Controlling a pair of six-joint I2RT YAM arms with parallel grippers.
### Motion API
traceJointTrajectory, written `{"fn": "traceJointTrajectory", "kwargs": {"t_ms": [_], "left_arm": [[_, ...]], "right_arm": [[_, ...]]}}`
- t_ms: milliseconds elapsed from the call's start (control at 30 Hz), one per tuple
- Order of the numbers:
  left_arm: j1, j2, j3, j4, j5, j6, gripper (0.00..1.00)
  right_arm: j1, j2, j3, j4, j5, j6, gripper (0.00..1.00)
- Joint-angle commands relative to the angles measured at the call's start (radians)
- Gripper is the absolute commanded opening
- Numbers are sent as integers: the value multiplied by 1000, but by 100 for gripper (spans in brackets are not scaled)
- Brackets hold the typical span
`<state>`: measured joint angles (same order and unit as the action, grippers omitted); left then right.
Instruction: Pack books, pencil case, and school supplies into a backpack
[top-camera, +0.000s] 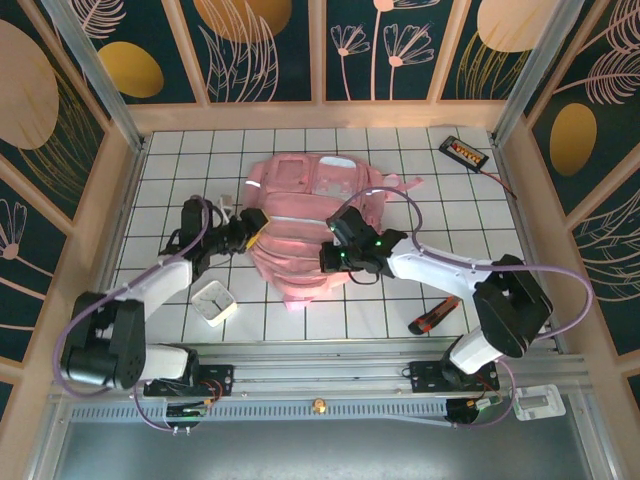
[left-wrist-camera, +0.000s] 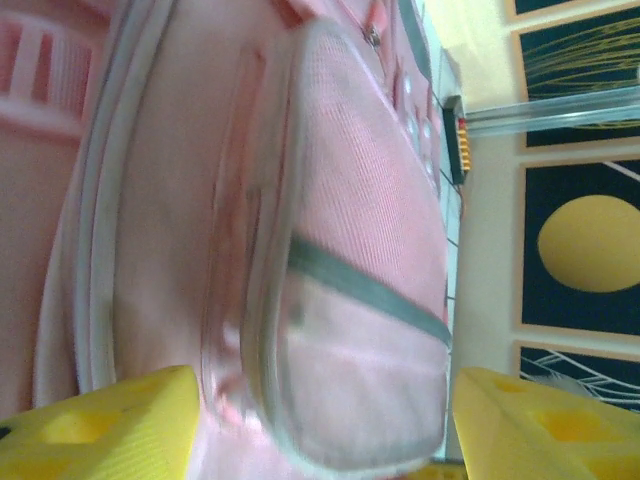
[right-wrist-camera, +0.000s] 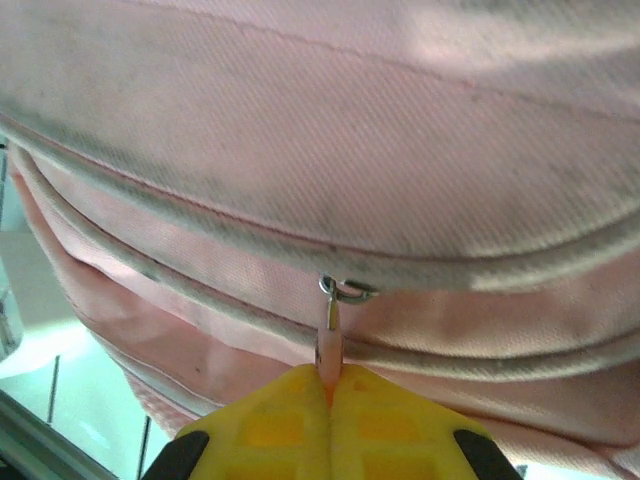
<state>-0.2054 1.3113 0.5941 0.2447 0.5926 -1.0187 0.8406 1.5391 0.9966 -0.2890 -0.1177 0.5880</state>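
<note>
While my right gripper (right-wrist-camera: 328, 388) was pinched shut on the zipper pull (right-wrist-camera: 330, 322), tip buried in the grip, my left gripper (top-camera: 252, 228) sat spread apart by the backpack (top-camera: 300, 190) mid-frame, contact hard to tell.

Matt pink cloth backpack (top-camera: 300, 200), metal-ringed zipper pull (right-wrist-camera: 329, 330)

- One backpack (top-camera: 300, 195), light pink.
- One zipper pull (right-wrist-camera: 330, 325), metal ring with a pink tab.
- One white clock (top-camera: 213, 300), small and square.
- One black device (top-camera: 464, 151) with orange buttons.
- One red-and-black tool (top-camera: 435, 316).
- Two grippers with yellow fingers: left gripper (left-wrist-camera: 320, 430), right gripper (right-wrist-camera: 329, 385).
</note>
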Motion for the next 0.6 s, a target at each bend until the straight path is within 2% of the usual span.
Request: {"fn": "traceJointTrajectory", "kwargs": {"t_ms": [0, 133, 367, 567], "left_arm": [[-39, -104, -71, 64, -20, -109, 68], [-107, -123, -127, 166, -47, -222, 69], [-225, -19, -104, 299, -94, -339, 68], [-256, 83, -77, 366, -125, -387, 68]], "right_arm": [[7, 29, 62, 6, -41, 17, 0], [15, 38, 68, 15, -54, 17, 0], [33, 30, 51, 28, -44, 27, 0], [35, 32, 38, 35, -40, 24, 0]]}}
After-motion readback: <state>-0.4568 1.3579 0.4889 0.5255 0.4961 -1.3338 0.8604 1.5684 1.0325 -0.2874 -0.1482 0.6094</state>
